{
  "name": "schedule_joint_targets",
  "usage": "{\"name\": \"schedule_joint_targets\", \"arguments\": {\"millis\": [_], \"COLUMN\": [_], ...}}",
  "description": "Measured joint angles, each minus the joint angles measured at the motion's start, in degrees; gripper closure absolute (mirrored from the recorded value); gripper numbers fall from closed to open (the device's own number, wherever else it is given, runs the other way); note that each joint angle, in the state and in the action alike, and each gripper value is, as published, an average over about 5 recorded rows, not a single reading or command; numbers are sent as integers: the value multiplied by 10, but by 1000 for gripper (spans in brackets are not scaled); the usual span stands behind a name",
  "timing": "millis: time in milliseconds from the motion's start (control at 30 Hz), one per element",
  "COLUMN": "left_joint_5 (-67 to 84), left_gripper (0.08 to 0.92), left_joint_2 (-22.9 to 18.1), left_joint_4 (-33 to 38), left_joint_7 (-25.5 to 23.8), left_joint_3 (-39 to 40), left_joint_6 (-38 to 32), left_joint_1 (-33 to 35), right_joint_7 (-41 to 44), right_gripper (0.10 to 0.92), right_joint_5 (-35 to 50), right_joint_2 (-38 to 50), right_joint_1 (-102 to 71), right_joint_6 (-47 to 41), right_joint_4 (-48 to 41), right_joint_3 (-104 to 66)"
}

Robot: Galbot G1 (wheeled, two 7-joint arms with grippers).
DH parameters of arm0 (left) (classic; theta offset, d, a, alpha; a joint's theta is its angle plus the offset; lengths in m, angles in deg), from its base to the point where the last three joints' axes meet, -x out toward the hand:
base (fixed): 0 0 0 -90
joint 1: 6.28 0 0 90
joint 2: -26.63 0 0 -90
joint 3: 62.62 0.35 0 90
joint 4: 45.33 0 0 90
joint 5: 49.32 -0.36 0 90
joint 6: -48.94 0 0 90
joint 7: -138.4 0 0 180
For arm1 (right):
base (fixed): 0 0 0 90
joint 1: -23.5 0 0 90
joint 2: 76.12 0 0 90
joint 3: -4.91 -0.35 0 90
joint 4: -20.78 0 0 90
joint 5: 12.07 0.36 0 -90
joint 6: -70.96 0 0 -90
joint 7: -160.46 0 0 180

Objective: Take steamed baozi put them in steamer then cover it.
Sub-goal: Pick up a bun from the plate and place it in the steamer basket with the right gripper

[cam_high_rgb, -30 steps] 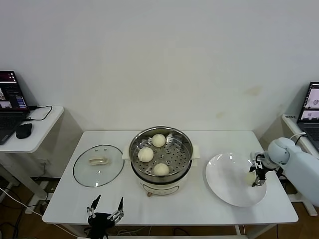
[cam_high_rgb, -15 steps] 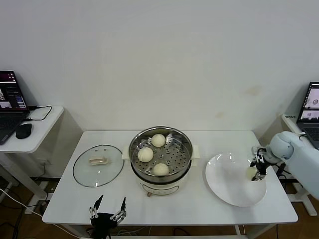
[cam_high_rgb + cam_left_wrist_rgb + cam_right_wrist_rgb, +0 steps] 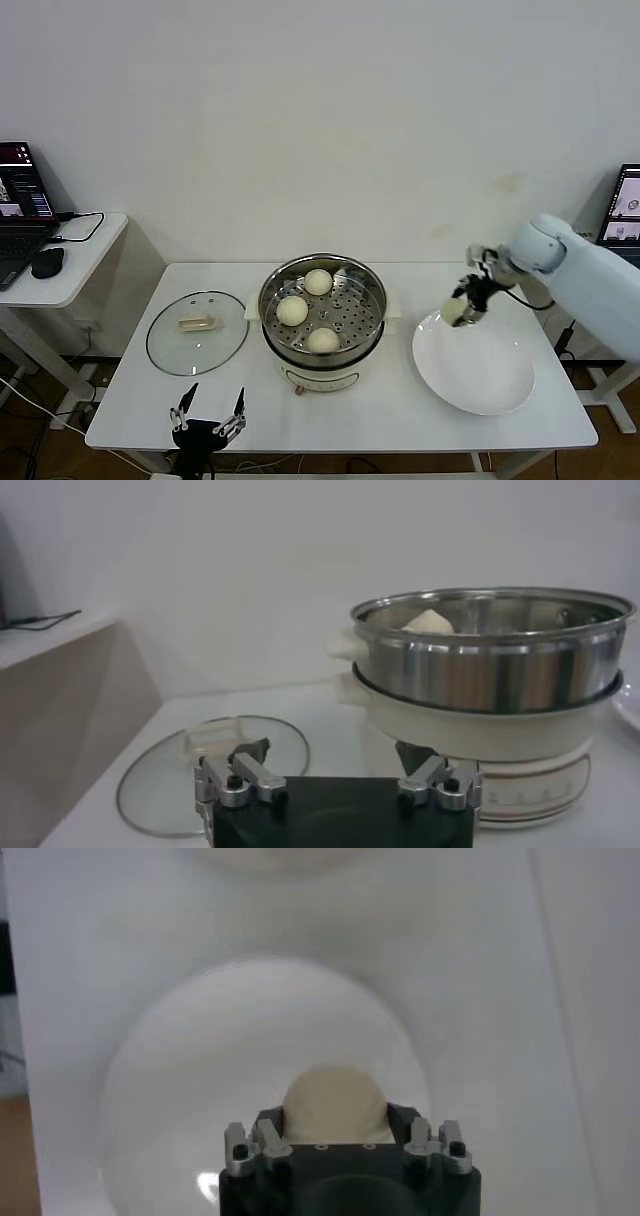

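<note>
While your right gripper [image 3: 458, 311] is clamped on a small round cream-white dough bun [image 3: 333, 1105], it's holding that bun in the air over the steamer-side edge of the flat white plate [image 3: 490, 385]. So the fourth bun is off the plate, to the right of the round shiny stainless-steel steamer [image 3: 322, 312] and not in it yet. Three more buns [image 3: 292, 311] already sit on the perforated tray inside that steamer. On the steamer's other side, the round clear glass cover [image 3: 197, 333] with its cream bar handle lies flat on the white table [image 3: 380, 412]. Your left gripper [image 3: 208, 425] is held well above the table at its front edge, in front of the steamer and cover, fingers spread wide and holding nothing.
</note>
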Motion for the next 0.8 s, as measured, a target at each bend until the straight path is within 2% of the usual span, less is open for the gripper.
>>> {"name": "schedule_joint_targets", "arguments": {"millis": [800], "left_joint_5": [2], "left_gripper": [177], "left_joint_2": [-3], "left_joint_4": [21], "left_joint_7": [6], "left_joint_3": [-11], "left_joint_6": [-7], "left_joint_1": [-8], "right_joint_7": [10], "right_gripper": [389], "right_joint_5": [157], "right_joint_2": [-150], "right_joint_1": [186], "right_joint_6": [-84], "right_joint_4": [-13], "right_joint_3": [176]}}
